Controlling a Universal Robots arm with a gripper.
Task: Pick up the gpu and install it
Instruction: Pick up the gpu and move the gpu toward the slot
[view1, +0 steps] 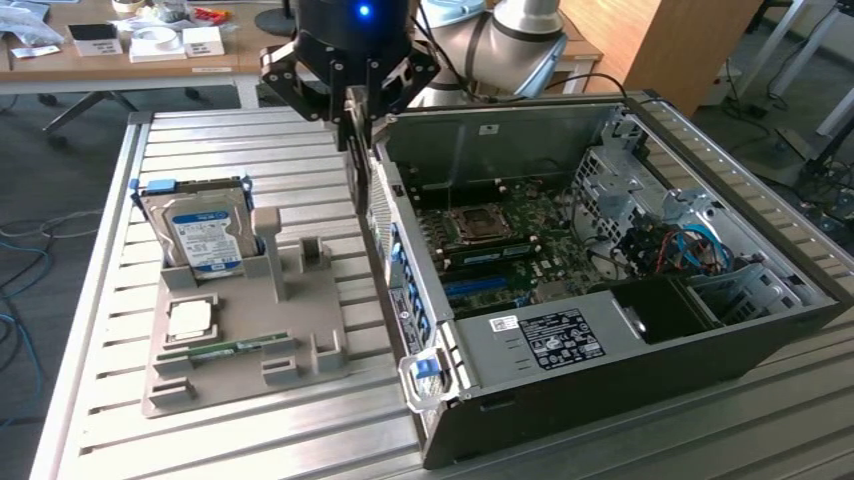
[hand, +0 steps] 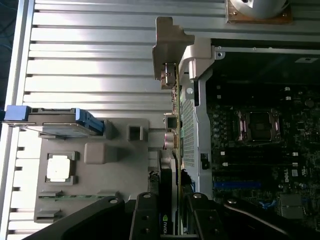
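Note:
My gripper (view1: 352, 105) hangs over the slatted table just beside the open computer case (view1: 747, 190), shut on the gpu (view1: 358, 160). The gpu hangs on edge below the fingers, a thin dark card close along the outside of the case's near wall. In the wrist view the gpu (hand: 171, 150) is seen edge-on between my two black fingers (hand: 145, 217), my gripper (hand: 169, 222) clamping its dark end with the small green logo. Its pale metal bracket (hand: 169, 45) sticks out at the far end, next to the case wall (hand: 197, 100). The motherboard (view1: 494, 230) lies exposed inside the case.
A grey parts holder (view1: 287, 330) lies on the table at the exterior view's left of the case. It carries an upright hard drive (view1: 200, 235), a CPU (view1: 190, 320) and a RAM stick (view1: 220, 350). A desk with small boxes (view1: 160, 45) stands behind.

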